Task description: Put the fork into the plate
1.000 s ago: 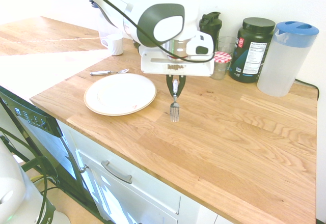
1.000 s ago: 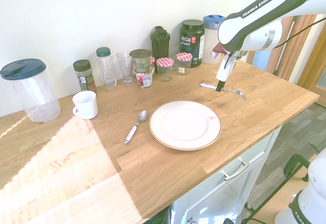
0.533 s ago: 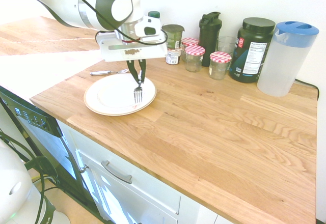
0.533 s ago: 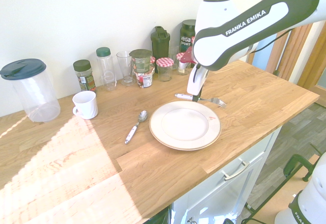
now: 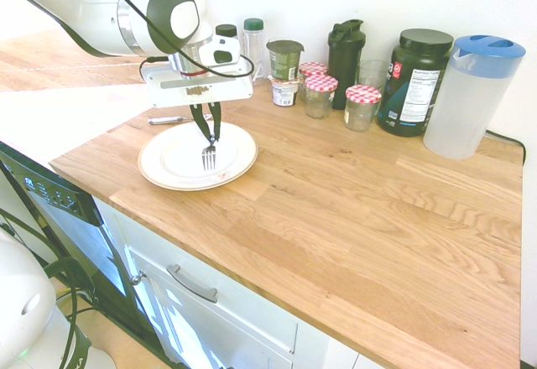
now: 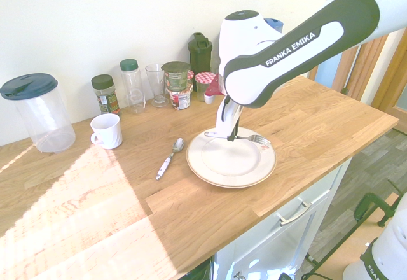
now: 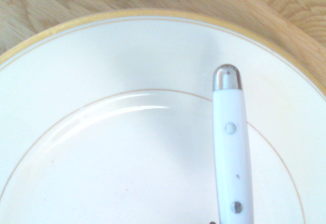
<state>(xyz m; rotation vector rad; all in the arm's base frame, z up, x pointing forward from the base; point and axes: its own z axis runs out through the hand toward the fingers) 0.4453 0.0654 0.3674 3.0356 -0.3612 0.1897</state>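
Observation:
The fork (image 5: 207, 158) hangs level over the middle of the plate (image 5: 159, 170), with my gripper (image 5: 205, 132) shut on its handle. From the other side the fork (image 6: 253, 139) lies level just above the plate (image 6: 213, 177), tines towards the counter's front edge, the gripper (image 6: 230, 135) clamping it near mid-length. Whether the tines touch the plate I cannot tell. In the wrist view the fork's white riveted handle with a metal cap (image 7: 230, 142) stands over the cream plate (image 7: 91, 147) and its tan rim line.
A spoon (image 6: 168, 158) lies on the wood beside the plate, a white mug (image 6: 107, 130) behind it. Jars (image 5: 363, 105), a dark tub (image 5: 414, 80), a shaker bottle (image 5: 346, 46) and a clear pitcher (image 5: 470, 92) line the wall.
The arm has carried the fork from over the bare counter, across to above the plate's middle, and lower. The grip has stayed shut on it.

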